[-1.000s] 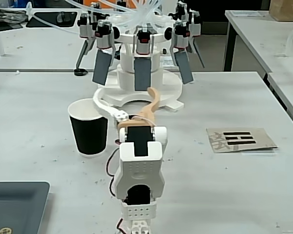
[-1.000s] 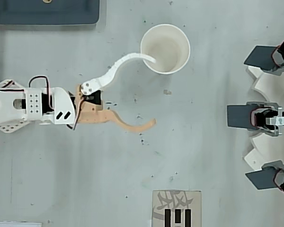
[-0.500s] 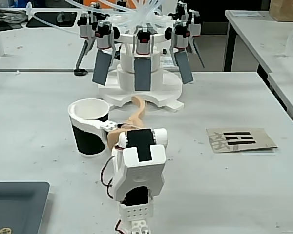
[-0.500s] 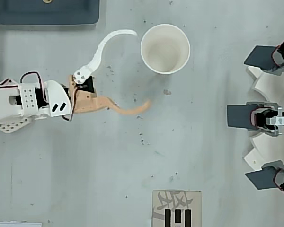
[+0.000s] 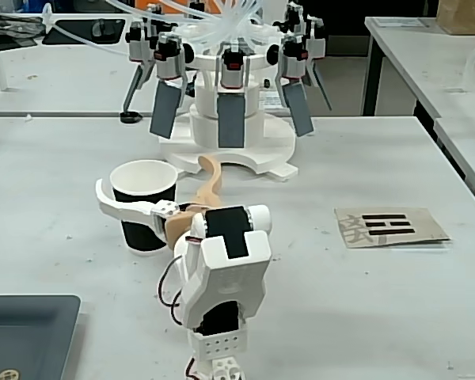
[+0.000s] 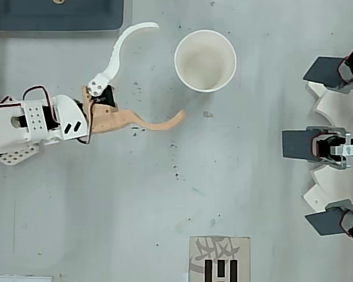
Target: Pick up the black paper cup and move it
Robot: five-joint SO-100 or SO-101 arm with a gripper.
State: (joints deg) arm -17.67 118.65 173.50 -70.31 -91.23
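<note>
Spread wide, the gripper (image 6: pixel 169 69) holds nothing: its two long curved fingers, one white plastic (image 6: pixel 119 48) and one tan (image 6: pixel 153 123), reach toward the black paper cup (image 5: pixel 146 204) without touching it. That cup stands upright on the scuffed grey table (image 6: pixel 241 194), matte black outside, white inside with a rolled white rim (image 6: pixel 205 60), tapering downward. In the overhead view the boxy white arm (image 6: pixel 29 122) lies low, entering from the left edge.

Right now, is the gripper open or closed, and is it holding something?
Gripper: open wide, holding nothing; the black paper cup stands just beyond its fingertips.
</note>
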